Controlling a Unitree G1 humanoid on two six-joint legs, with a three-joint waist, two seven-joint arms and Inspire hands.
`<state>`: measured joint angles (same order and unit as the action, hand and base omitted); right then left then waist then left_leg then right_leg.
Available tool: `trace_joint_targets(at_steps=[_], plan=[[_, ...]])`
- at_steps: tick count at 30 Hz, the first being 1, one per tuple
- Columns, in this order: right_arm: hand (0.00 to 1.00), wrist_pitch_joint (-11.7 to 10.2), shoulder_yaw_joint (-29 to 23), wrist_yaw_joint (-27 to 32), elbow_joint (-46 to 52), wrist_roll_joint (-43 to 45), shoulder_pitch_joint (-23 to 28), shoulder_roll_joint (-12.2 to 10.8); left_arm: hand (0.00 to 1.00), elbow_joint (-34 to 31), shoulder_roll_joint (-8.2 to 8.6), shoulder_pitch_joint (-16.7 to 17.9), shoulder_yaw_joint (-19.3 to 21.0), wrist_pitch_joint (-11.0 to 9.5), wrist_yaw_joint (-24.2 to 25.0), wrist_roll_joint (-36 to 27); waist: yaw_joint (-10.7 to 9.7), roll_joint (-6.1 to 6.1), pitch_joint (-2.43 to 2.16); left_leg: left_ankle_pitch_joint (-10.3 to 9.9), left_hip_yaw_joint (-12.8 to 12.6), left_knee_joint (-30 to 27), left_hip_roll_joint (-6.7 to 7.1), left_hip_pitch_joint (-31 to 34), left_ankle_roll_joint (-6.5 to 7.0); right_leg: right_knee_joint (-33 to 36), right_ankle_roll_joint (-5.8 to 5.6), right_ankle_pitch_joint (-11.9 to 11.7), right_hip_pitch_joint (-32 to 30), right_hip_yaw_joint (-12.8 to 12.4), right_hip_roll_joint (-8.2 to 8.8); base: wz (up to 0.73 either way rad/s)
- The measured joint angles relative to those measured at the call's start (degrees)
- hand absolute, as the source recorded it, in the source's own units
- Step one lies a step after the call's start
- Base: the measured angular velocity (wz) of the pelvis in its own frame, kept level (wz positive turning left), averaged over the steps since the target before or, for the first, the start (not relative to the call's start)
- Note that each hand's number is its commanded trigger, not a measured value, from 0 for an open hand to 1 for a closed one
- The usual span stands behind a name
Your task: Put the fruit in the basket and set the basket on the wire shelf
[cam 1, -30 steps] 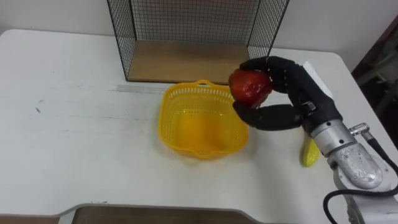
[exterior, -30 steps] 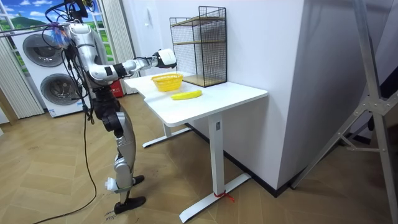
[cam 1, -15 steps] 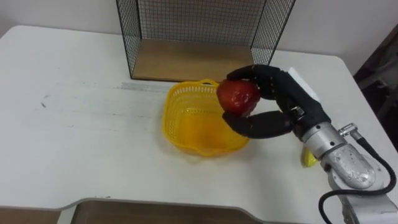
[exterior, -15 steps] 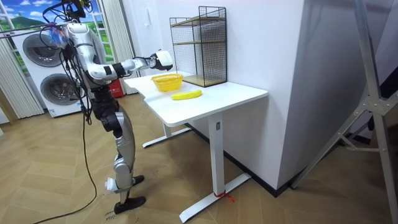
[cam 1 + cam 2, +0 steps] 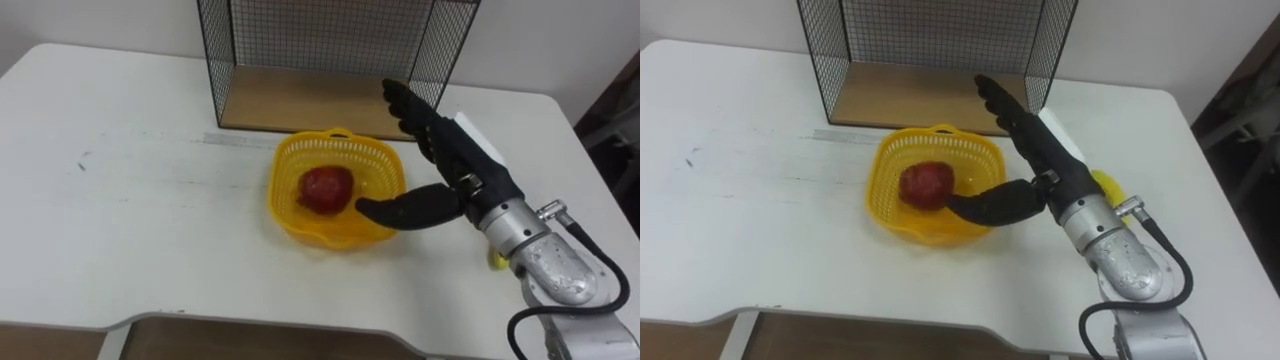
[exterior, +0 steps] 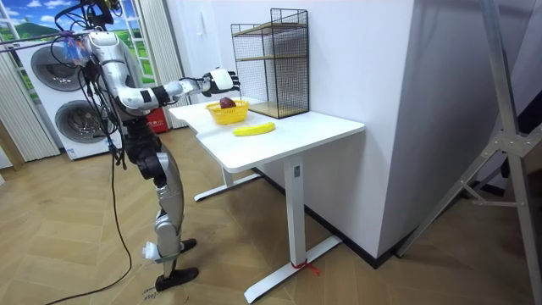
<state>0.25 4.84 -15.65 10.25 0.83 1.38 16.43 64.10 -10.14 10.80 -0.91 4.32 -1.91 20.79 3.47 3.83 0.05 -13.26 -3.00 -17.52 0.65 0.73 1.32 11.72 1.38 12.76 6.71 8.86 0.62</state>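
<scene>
A red apple (image 5: 324,188) lies inside the yellow plastic basket (image 5: 377,168), which stands on the white table (image 5: 130,220) just in front of the wire shelf (image 5: 330,40). My right hand (image 5: 455,165) hovers over the basket's right rim, open, with straight fingers pointing toward the shelf and the thumb reaching over the basket's near right edge. It holds nothing. A yellow banana (image 5: 495,262) lies on the table to the right, mostly hidden under my forearm. In the room view I stand at the table's long front side with the right arm stretched over the basket (image 6: 228,110).
The wire shelf has a wooden bottom board (image 5: 300,105) and mesh walls close behind the basket. The table's front edge (image 5: 300,335) runs near the bottom of the view. Washing machines (image 6: 59,76) stand behind me.
My right hand has let go of the apple, which now lies in the basket. The fingers have straightened out above the basket's right rim.
</scene>
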Motion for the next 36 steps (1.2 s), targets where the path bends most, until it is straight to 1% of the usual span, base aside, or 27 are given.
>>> trace_joint_targets(at_steps=[1,3,7,15,26,29,31,33,35,36], plan=[[0.00,0.1,0.5,0.0,0.0,0.0,0.0,0.0,0.00,0.0,0.00,0.0,0.0,0.0,0.0,0.0,0.0,-0.10,-0.04,0.0,0.0,0.0,0.01,-0.1,0.02,0.0,-0.01,0.0,0.1,0.0,0.01,0.00],[0.00,0.3,0.9,-0.1,0.0,0.1,0.0,-0.1,0.00,0.0,0.00,0.0,0.0,0.0,-0.1,0.0,0.0,-0.35,0.06,0.0,0.0,0.0,0.01,-0.2,0.05,0.0,-0.01,0.0,0.1,-0.1,0.00,0.00],[0.00,0.7,0.8,-0.1,-0.1,1.8,0.0,-0.1,0.00,-0.1,0.00,0.0,0.1,0.3,-0.4,0.1,0.0,-0.41,0.06,0.0,0.0,-0.1,0.01,-0.1,0.08,0.0,0.00,0.0,-0.2,-0.1,-0.02,0.00],[0.00,0.9,0.8,0.1,-0.3,1.8,0.0,-0.4,0.00,-0.1,0.00,0.0,0.1,0.3,-1.3,0.1,0.0,-0.49,0.06,0.0,0.0,-0.1,0.00,0.0,0.09,0.0,-0.02,-0.1,-0.3,0.1,-0.03,0.00],[0.00,1.1,-0.1,2.9,-0.3,1.8,0.0,-0.4,0.00,0.0,0.08,0.3,0.6,0.4,-1.3,0.1,0.0,-0.52,0.05,0.0,0.0,-0.1,-0.01,0.1,0.11,0.1,-0.02,-0.1,-0.5,-0.1,-0.06,0.00],[0.00,1.1,-1.6,3.7,-0.1,1.7,0.0,-0.6,0.00,0.0,0.29,0.8,1.4,0.3,-1.4,0.1,-0.1,-0.69,-0.04,0.0,-0.2,-0.1,-0.03,0.3,0.11,0.1,-0.02,-0.1,-0.6,-0.2,-0.04,0.00],[0.00,1.0,-4.1,6.3,-0.1,1.5,0.0,-0.5,0.00,0.1,0.38,1.0,2.8,0.3,-1.4,0.1,-0.3,-0.75,-0.14,0.1,-0.2,-0.1,0.05,0.6,0.16,0.0,-0.03,-0.1,-0.4,-0.1,0.04,0.05],[0.00,1.0,-5.8,8.7,-0.1,1.5,0.0,-0.4,0.00,0.1,0.32,1.2,3.2,0.3,-1.4,0.1,-0.2,-0.66,-0.23,0.1,-0.2,0.0,0.05,0.5,0.17,0.0,-0.03,-0.1,-0.4,-0.1,0.07,0.00],[0.00,0.9,-7.3,10.8,-0.1,1.6,0.0,-0.4,0.00,0.3,0.50,1.5,3.7,0.3,-1.4,0.1,-0.2,-0.67,-0.21,0.1,-0.2,0.3,0.05,0.2,0.19,0.0,-0.03,-0.1,-0.4,-0.4,0.08,-0.05],[0.00,0.9,-8.2,12.0,-0.1,0.8,0.0,-0.4,0.00,0.3,0.67,2.3,4.1,0.3,-1.4,0.1,-0.2,-0.73,-0.16,0.1,-0.3,0.5,0.06,-0.1,0.20,-0.1,-0.03,-0.1,-0.3,-0.3,0.11,-0.05]])
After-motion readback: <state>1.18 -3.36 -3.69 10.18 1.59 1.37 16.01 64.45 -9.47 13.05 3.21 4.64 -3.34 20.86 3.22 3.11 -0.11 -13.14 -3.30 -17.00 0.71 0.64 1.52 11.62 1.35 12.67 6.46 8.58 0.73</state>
